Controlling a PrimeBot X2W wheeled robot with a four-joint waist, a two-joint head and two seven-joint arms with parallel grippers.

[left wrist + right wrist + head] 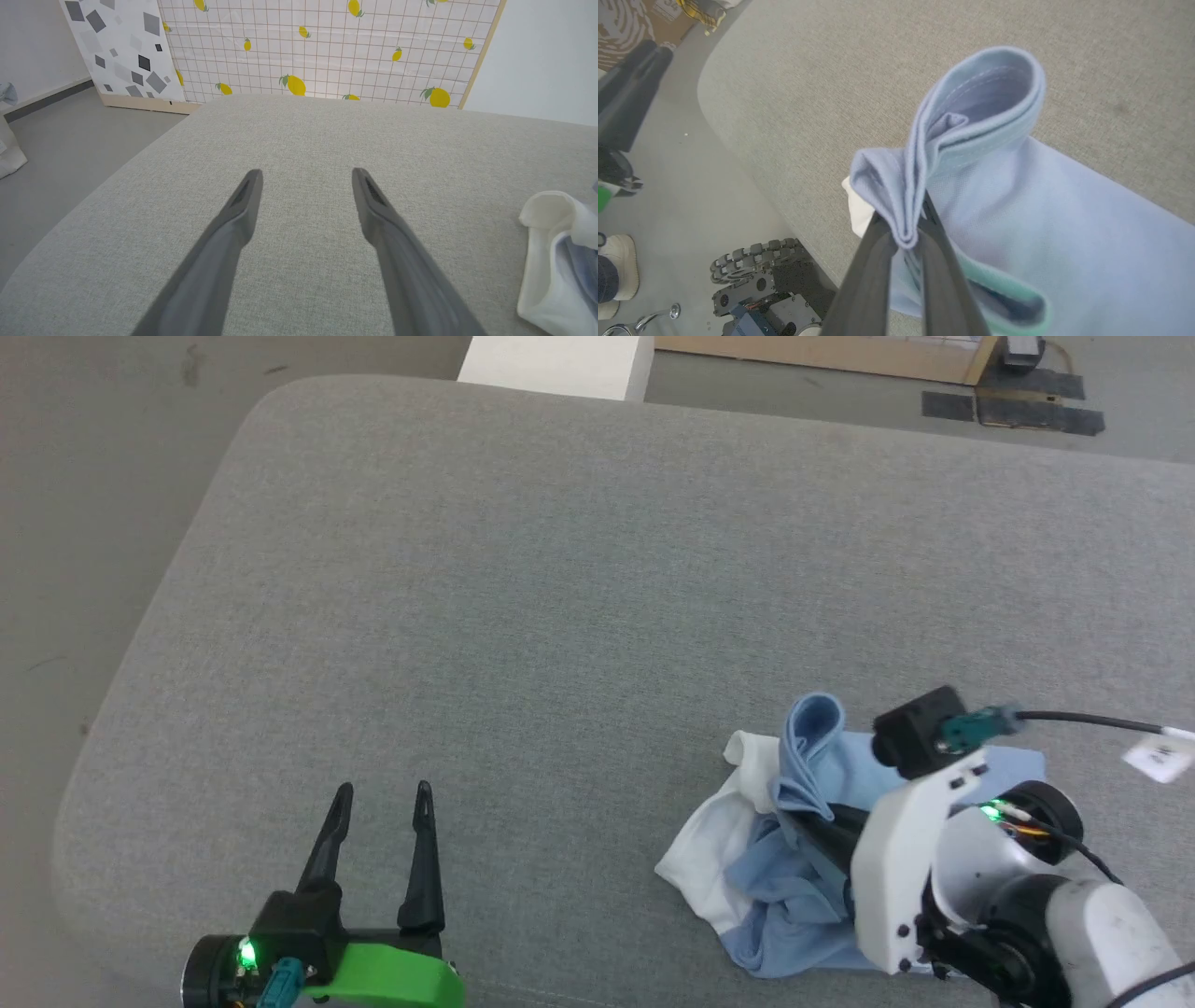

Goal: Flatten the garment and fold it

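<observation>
At five o'clock on the couch (560, 569), pinching a raised fold of the crumpled shirt (782, 905) in the right gripper (801, 817) — at seven o'clock, holding the left gripper (383, 791) wide over bare fabric.

Bright, even light, faint soft shadows, wide-angle edge bowing, right claw (903, 220) blurred near lens.

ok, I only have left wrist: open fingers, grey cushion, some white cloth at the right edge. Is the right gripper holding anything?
Observer: Yes, the right gripper is shut on a fold of the garment.
Operator: Which part?
Observer: A light blue hemmed edge, looped up past the fingertips.
Operator: Shirt flat yet?
Observer: No, it lies bunched on the cushion at the robot's right, white lining showing.
</observation>
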